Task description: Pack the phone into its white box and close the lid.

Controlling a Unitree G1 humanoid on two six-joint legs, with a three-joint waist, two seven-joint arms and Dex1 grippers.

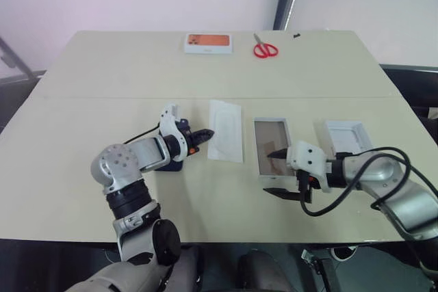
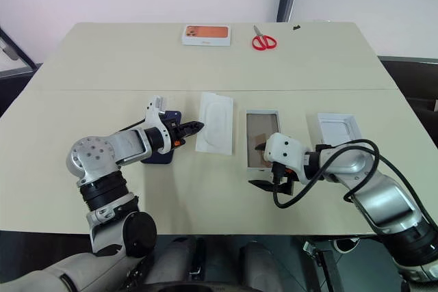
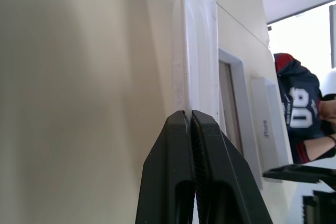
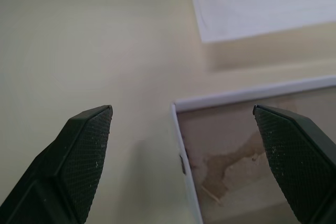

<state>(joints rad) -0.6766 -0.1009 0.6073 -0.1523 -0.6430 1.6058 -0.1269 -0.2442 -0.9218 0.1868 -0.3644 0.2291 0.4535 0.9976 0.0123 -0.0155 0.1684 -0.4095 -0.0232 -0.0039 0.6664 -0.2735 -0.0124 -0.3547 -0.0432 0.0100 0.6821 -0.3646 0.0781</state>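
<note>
Head stereo pair looks down over table (image 1: 82, 196); wrist cameras sit close behind fingers; both wrists share white box (image 4: 252, 129) with head views.

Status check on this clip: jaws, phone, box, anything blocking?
Left gripper jaws shut, holding white insert by its edge. Right gripper open over white box. Phone unpacked, under left arm.

Phone (image 2: 163, 147): mostly hidden beneath the left gripper (image 2: 198, 126) and wrist; only dark blue edges show.
White box (image 4: 252, 150): cut off by the right wrist view's edge.
Person (image 3: 302, 114): partly cropped.
</note>
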